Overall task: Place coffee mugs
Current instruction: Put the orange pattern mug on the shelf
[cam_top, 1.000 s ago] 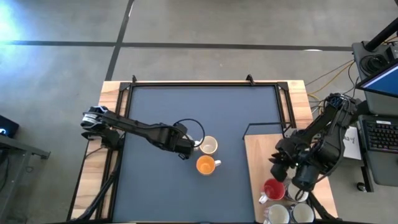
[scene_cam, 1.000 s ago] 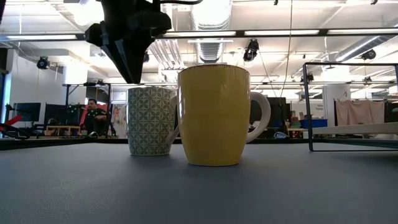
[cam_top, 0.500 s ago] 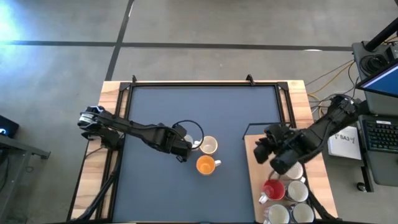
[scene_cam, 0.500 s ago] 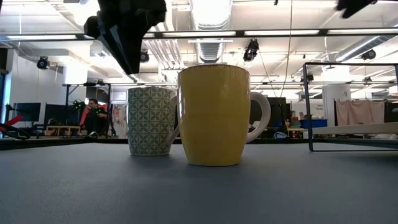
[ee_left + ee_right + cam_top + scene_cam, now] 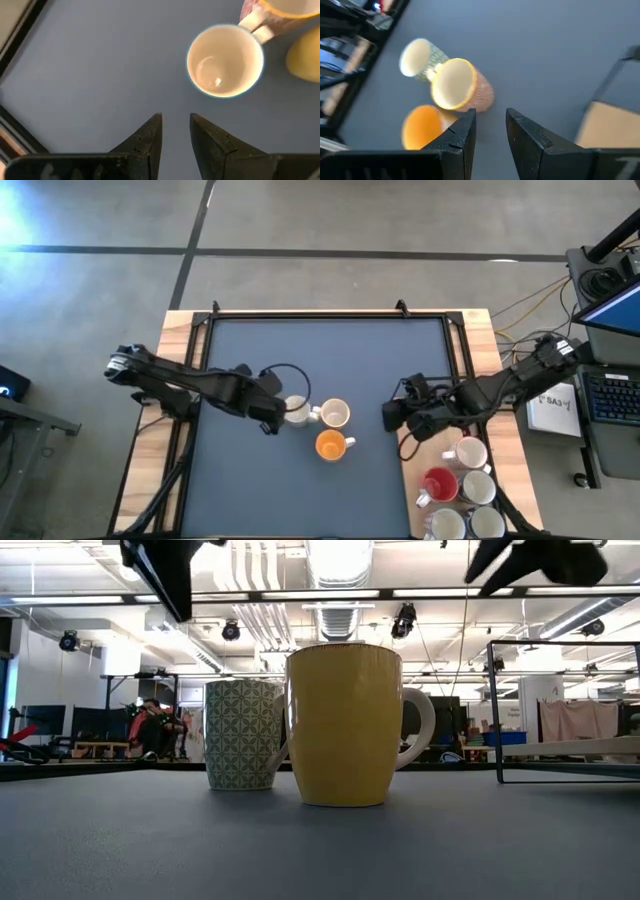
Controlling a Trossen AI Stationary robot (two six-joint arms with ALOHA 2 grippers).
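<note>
Three mugs stand upright on their bases on the blue mat: a green-patterned one (image 5: 296, 412) (image 5: 243, 733) (image 5: 225, 60), a pale pink one (image 5: 335, 414) (image 5: 457, 85) and an orange one (image 5: 330, 445) (image 5: 345, 725) (image 5: 422, 127). My left gripper (image 5: 268, 416) (image 5: 175, 122) hangs just left of the patterned mug, above the mat, narrowly open and empty. My right gripper (image 5: 392, 418) (image 5: 490, 120) hovers right of the group, narrowly open and empty. More mugs, one of them red (image 5: 440, 485), stand on the wooden board at the right.
The wooden board (image 5: 415, 430) at the table's right near corner carries the waiting mugs, such as a white one (image 5: 468, 452). A black wire frame (image 5: 560, 710) (image 5: 425, 383) borders it. A black cable loop (image 5: 290, 375) lies behind the left gripper. Bare mat spreads across the far half.
My left gripper has drawn back from the patterned mug toward the table's left edge. My right arm has swung from above the mugs on the board out over the mat, toward the three mugs. The mugs on the mat have stayed in place.
</note>
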